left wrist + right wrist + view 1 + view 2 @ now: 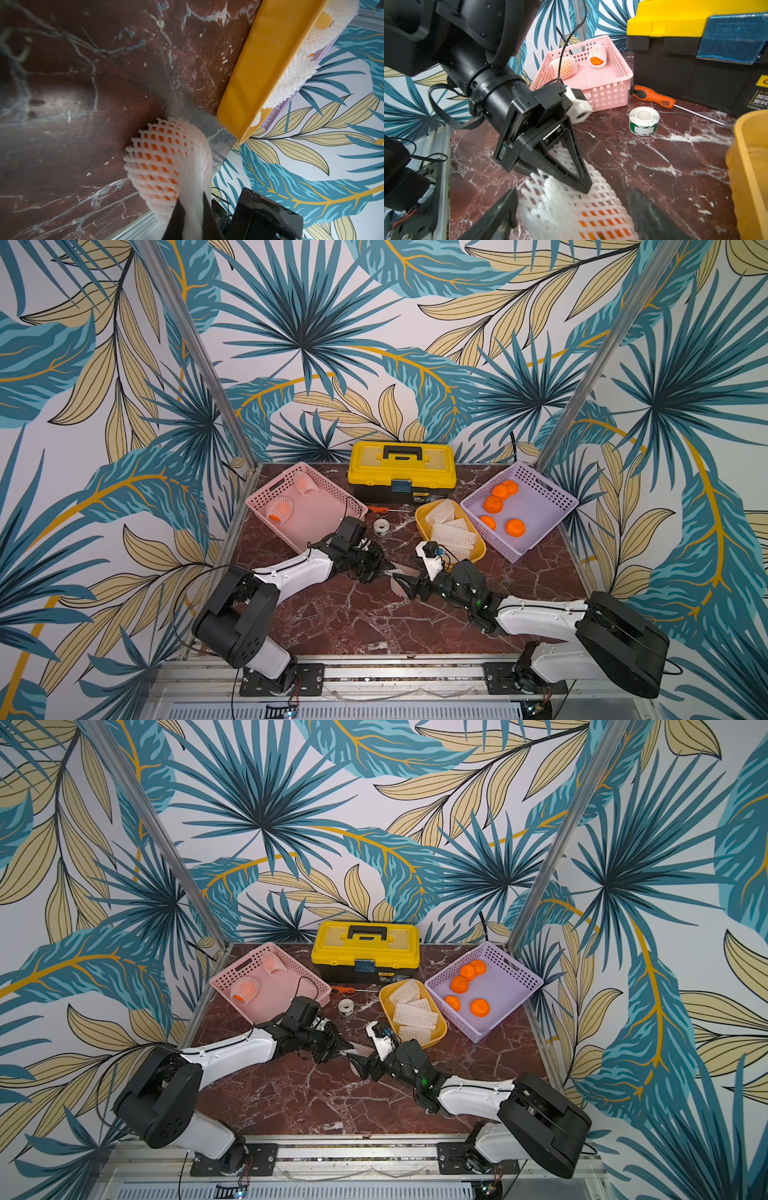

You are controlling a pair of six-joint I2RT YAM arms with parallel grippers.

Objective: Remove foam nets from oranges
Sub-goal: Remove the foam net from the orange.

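- Left claw (pixel 192 200): found clamped on foam net (pixel 193 149) end.
- Found right claw (pixel 573 197) spread apart, flanking netted orange (pixel 154 147).
- Counted five bare oranges (pixel 515 527) in purple basket (pixel 552 495).

The table (pixel 374 614) is a dark red slab with white marble veins. At its back edge stands a yellow and black toolbox (pixel 401 472), with a pink basket (pixel 272 490) to one side and a purple basket (pixel 540 485) to the other. A yellow tray (pixel 420 526) sits just beside the purple basket. An orange-handled screwdriver (pixel 380 510) and a roll of tape (pixel 380 526) lie before the toolbox. Mid-table is a foam net (pixel 164 158) around an orange (pixel 154 147), though it is unclear whether it rests on the slab.
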